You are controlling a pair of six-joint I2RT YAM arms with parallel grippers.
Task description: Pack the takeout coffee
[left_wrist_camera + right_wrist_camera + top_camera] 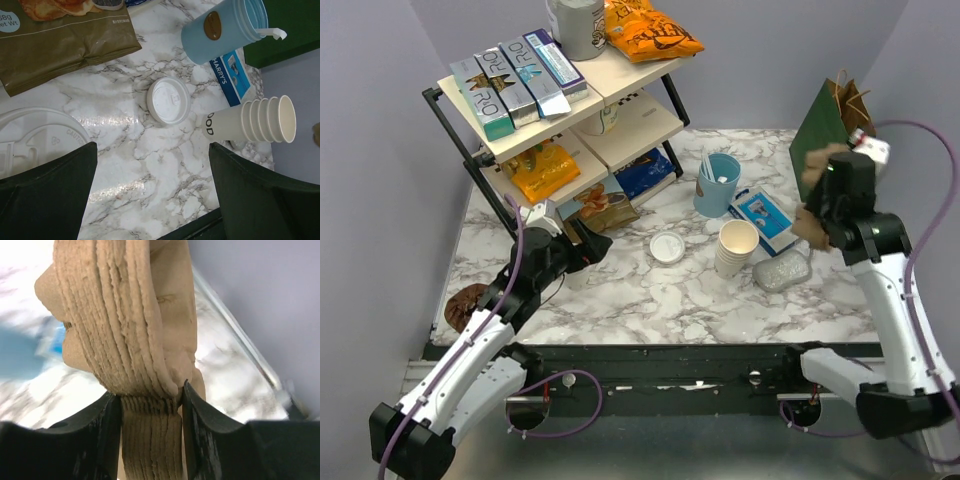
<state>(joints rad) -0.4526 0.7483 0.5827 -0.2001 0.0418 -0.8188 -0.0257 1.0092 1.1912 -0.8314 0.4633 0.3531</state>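
We've got bare marble [650,300] across the lower middle of the top view, so the near side of the takeout coffee [667,248] is easy to reach. Right of it the cup stack [737,247] crowds in, with the blue cup [718,185] upper right and the shelf rack [640,125] upper left. Far right, the right gripper [150,405] clamps a cardboard wad [130,315] by the green bag [825,125].

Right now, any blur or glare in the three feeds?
Right wrist: background smeared and washed out, only the brown stack in the right gripper is sharp. Left wrist: crisp, glare streak on the marble table. Top external: sharp except for the blurred right gripper and its load, evenly lit, soft shadows.
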